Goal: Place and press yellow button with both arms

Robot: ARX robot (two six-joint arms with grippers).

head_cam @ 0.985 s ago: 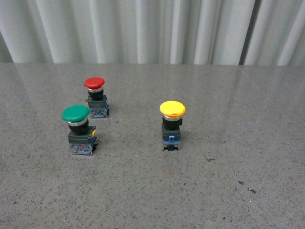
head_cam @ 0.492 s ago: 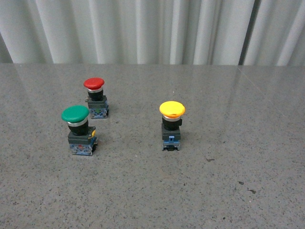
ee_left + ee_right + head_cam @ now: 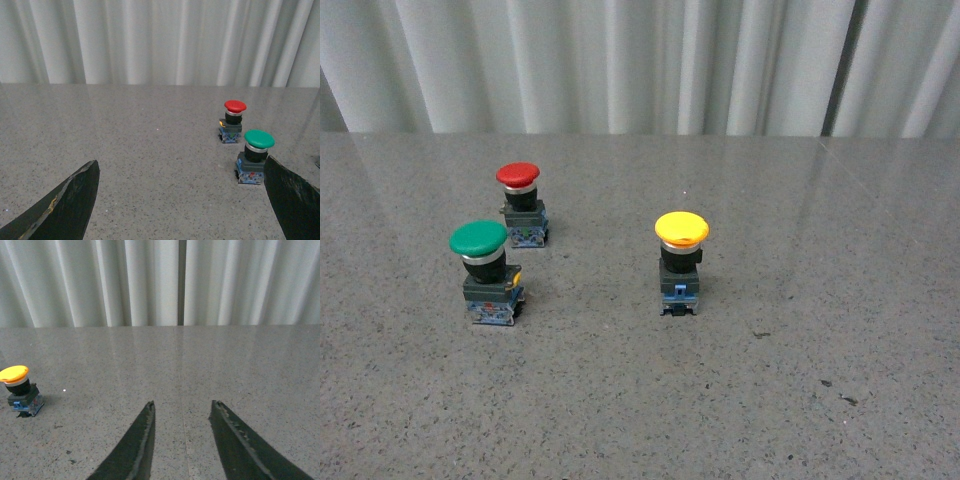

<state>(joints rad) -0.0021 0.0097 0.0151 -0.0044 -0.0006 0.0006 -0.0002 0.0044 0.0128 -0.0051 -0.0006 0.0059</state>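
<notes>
The yellow button stands upright on the grey stone table, right of centre in the front view. It also shows in the right wrist view, far off to one side of my right gripper, which is open and holds nothing. My left gripper is open and empty, with its fingers spread wide over bare table. The yellow button is out of the left wrist view. Neither arm shows in the front view.
A green-capped button and a red-capped button stand left of the yellow one. In the left wrist view the green button is close beside one finger, with the red button behind it. A white curtain hangs behind the table.
</notes>
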